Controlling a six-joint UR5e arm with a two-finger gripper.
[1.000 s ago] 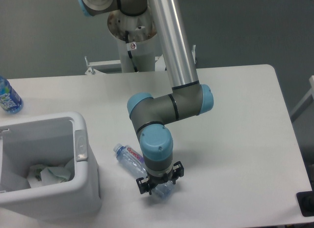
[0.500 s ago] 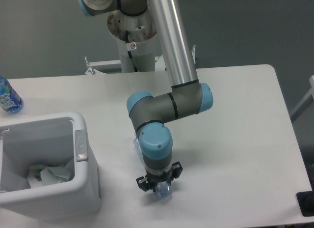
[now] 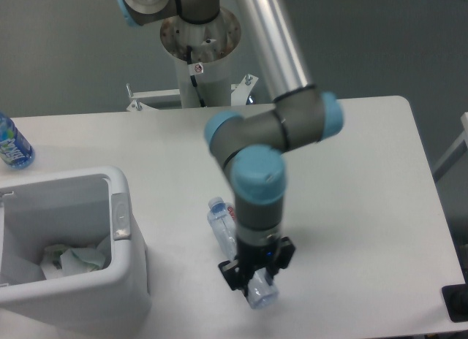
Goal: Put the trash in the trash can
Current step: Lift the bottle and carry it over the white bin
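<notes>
Clamped in the pincer point(image 3: 256, 277), the clear bottle point(image 3: 238, 256) is held right of the trash can point(image 3: 121, 280), where the crumpled wrapper point(image 3: 72, 260) is seen inside.

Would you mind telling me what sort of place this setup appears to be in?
Probably a robotics lab or test cell, not a home. An industrial arm on a pedestal base works at a plain white table over a grey floor, with staged items: a trash can and a water bottle in its gripper.
</notes>
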